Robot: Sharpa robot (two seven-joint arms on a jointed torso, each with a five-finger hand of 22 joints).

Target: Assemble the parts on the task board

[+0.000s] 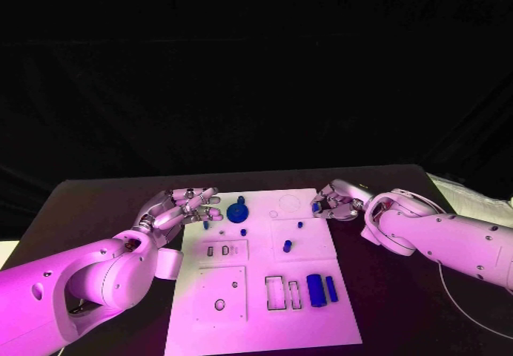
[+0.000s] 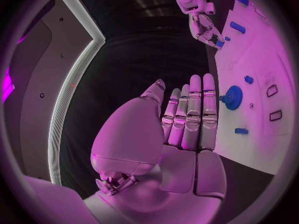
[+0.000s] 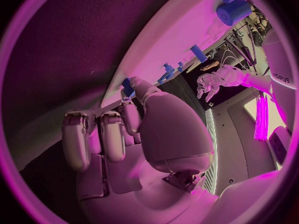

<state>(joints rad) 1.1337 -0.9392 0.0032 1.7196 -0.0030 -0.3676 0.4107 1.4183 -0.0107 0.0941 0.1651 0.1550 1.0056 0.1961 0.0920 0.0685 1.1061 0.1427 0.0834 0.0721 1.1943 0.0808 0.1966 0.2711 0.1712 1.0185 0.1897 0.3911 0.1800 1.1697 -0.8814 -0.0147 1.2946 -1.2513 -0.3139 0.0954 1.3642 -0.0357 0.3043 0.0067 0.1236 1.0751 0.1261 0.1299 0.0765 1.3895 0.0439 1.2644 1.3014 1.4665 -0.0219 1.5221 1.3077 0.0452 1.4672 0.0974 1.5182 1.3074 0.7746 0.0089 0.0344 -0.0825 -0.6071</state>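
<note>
At the task board's (image 1: pixel 262 311) far right edge, right hand (image 1: pixel 340 204) pinches a small blue peg (image 3: pixel 127 87) between thumb and a finger. Left hand (image 1: pixel 181 210) hovers at the far left edge, fingers straight and apart, holding nothing; blue gear (image 1: pixel 237 213) lies just beside it, toward the board's middle.

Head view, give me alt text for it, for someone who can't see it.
A white task board lies on a black table between two robot hands. The left hand sits at its far left edge beside a blue gear; the right hand is at its far right corner. Small blue parts dot the board.
</note>
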